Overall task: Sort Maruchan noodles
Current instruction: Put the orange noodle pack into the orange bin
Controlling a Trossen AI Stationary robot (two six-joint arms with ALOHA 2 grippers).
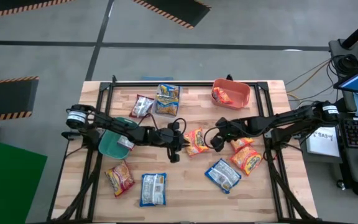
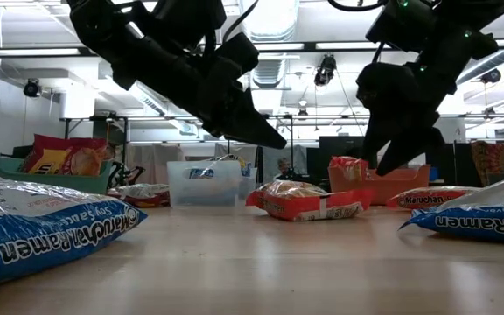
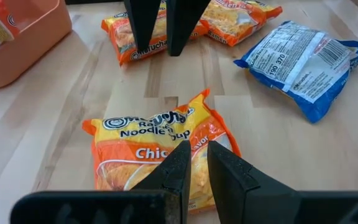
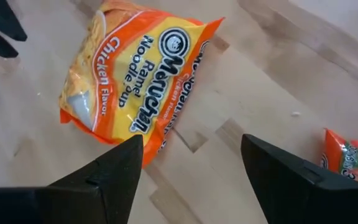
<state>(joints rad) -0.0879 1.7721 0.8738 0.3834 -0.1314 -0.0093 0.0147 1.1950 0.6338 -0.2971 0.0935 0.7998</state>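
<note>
An orange Maruchan noodles packet lies flat on the wooden table near its middle, between my two grippers. My left gripper hovers just left of it, shut with nothing between its fingers. In the left wrist view the fingertips hang over the packet's near end. My right gripper stands open just right of the packet, above the table. In the low view both grippers hang clear above the packet.
An orange bin at the far right holds one packet. A teal bin sits under my left arm. A clear bin stands at the far middle. Several more packets lie around: blue ones and orange ones.
</note>
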